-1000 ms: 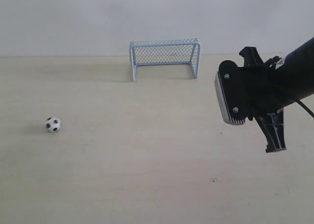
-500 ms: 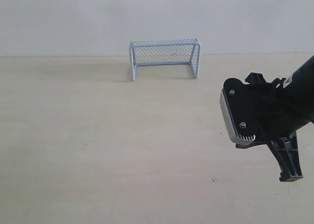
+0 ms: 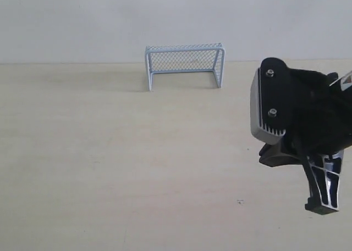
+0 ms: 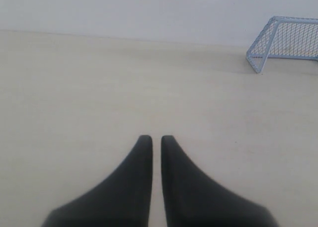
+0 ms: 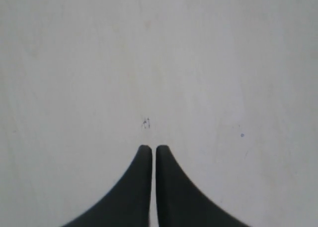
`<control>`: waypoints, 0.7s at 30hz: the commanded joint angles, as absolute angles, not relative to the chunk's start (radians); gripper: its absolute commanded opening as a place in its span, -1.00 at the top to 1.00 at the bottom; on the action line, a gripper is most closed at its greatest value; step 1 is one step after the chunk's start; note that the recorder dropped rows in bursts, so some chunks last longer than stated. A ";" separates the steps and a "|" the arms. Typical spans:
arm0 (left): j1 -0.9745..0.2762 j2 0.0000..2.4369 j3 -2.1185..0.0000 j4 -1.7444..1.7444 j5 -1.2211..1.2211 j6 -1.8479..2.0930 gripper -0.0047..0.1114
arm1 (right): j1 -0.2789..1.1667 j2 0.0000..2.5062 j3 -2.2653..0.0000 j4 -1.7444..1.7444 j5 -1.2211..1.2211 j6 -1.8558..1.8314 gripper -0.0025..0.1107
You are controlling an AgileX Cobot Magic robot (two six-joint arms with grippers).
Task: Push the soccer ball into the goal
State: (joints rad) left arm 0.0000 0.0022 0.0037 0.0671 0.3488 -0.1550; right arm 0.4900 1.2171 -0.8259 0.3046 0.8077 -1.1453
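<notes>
pale blue-grey goal (image 3: 185, 59) is standing at twelve o'clock on the table (image 3: 110, 168), long axis running nine-to-three, mouth facing six; right gripper (image 3: 322, 206), at four o'clock, and left gripper (image 4: 152, 138) are pressing their fingers together

The exterior camera looks across the table (image 3: 137, 168) from a mild height, the goal (image 3: 184, 64) far off at 12 o'clock. The left wrist camera skims low and shares that goal. The right wrist camera faces down, close, perhaps sharing the dark speck (image 3: 240, 201) at 5 o'clock.
</notes>
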 commanded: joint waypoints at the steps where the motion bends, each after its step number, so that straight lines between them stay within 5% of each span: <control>1: 0.002 0.000 0.000 0.062 0.340 -0.165 0.81 | 0.500 1.151 -0.826 0.316 0.807 -0.990 0.96; 21: 0.002 0.000 0.000 0.062 0.340 -0.165 0.81 | 0.500 1.110 -0.826 0.316 0.706 -0.681 0.96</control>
State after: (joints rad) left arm 0.0000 0.0022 0.0037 0.0671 0.3488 -0.1550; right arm 0.4988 1.1196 -0.8259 0.3151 0.7332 -0.8156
